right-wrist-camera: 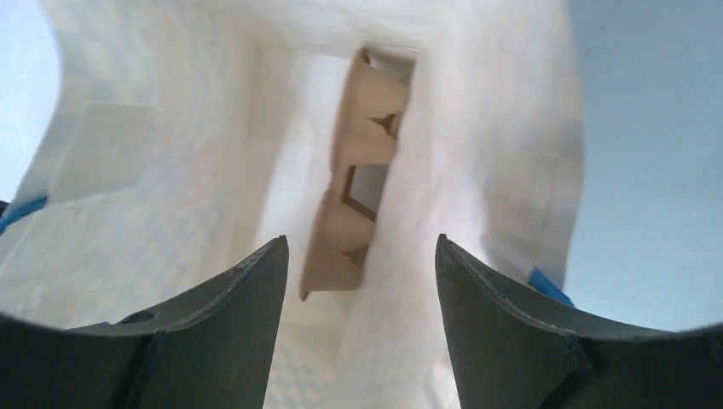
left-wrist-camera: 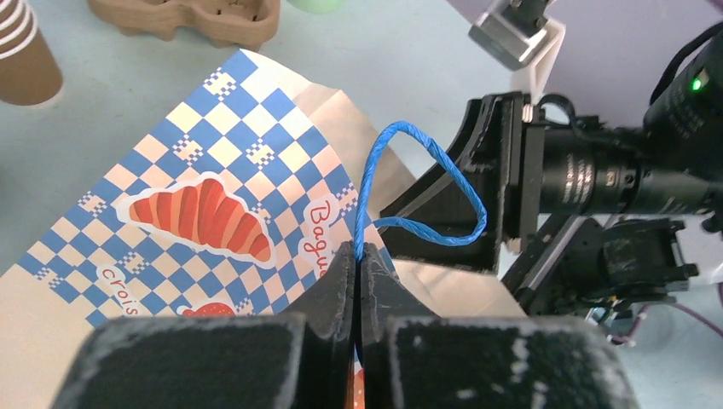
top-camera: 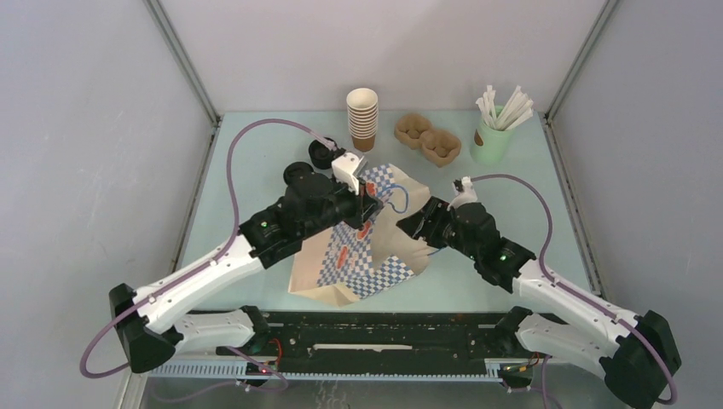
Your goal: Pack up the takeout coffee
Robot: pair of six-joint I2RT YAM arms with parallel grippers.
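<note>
- Kraft-brown stack of kraft cups (top-camera: 362,119) stands upright at the far edge of the table (top-camera: 546,221), about mid-width. Its base also shows at the top-left corner of the left wrist view (left-wrist-camera: 21,60).
- Stack is well apart from both grippers; nothing touches it.
- Paper bag (top-camera: 367,264) lies on its side mid-table, blue-and-white checker print with croissant graphics. Mouth points to the right, folded bottom to the left.
- Left gripper (left-wrist-camera: 358,256) is clenched on the blue handle (left-wrist-camera: 401,128), a twisted paper cord. Fingers are pressed together with the cord pinched between them, right at the bag's rim.
- Rest of the handle loop stands free above the bag, in front of the right arm's black wrist.
- Right gripper (right-wrist-camera: 362,247) is released: fingers spread apart, nothing between them.
- It sits inside the bag's mouth, coming in from the right side. Its wrist view shows the bag's pale inner walls (right-wrist-camera: 170,170) and a brown moulded-pulp cup tray inside.
- Cannot tell from that view whether any cup sits in the bag.
- Moulded-pulp tray (top-camera: 428,138) lies at the far edge just right of the stack, empty wells up.
- Pale green cup (top-camera: 492,141) with white straws stands near the far-right corner, just beside the tray.
</note>
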